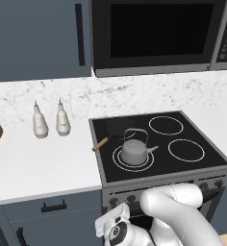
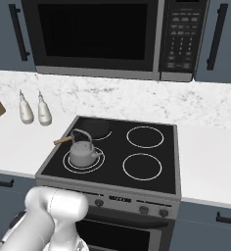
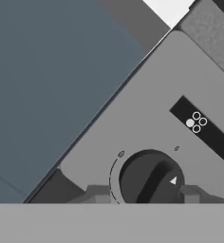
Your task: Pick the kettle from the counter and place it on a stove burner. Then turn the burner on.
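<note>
Kettle (image 1: 134, 152) sits on the double-ring burner (image 1: 116, 162), front left of the stove. Gripper (image 3: 147, 198) at a dark knob (image 3: 149, 178), fingertips (image 3: 98, 193) straddling it partly open, contact unclear. Knob looks rigid, smooth, likely slippery; best pinched across its raised ridge.

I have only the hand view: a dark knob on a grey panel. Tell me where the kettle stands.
Observer: The kettle stands upright on the front left burner, inside its double white rings.
Operator: Say which way the spout points.
Observer: It points right, towards the middle of the cooktop.
Operator: Report what else is on the stove.
Observer: A dark pan sits just behind the kettle, with its wooden handle angled towards the counter on the left.
</note>
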Controlling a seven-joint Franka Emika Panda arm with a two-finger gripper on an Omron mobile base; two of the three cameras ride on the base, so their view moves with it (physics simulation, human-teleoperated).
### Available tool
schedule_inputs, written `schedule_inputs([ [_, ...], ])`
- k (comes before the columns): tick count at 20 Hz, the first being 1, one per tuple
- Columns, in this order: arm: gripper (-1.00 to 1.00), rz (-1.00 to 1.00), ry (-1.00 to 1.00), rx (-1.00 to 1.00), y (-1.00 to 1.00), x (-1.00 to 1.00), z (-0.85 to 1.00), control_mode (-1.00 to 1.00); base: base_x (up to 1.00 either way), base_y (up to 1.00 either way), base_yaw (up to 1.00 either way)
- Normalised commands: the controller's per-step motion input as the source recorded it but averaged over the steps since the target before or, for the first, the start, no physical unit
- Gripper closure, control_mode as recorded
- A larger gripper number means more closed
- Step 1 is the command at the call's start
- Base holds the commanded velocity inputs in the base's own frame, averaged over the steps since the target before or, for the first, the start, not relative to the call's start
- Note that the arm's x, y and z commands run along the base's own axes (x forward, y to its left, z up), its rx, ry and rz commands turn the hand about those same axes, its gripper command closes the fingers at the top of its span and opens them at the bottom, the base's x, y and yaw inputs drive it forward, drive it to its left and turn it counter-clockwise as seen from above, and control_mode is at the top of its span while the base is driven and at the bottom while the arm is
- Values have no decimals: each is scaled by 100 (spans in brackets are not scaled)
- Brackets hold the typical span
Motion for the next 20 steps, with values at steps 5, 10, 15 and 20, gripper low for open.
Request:
schedule_inputs([
  [5, 100, 37, 18, -22, -27, 14, 49, -100, 0, 0, 0],
  [10, 100, 37, 27, -28, -27, 29, 51, -100, 0, 0, 0],
  [15, 100, 38, 40, -34, -38, 48, 48, -100, 0, 0, 0],
  [20, 100, 41, 47, -43, -35, 48, 35, -100, 0, 0, 0],
])
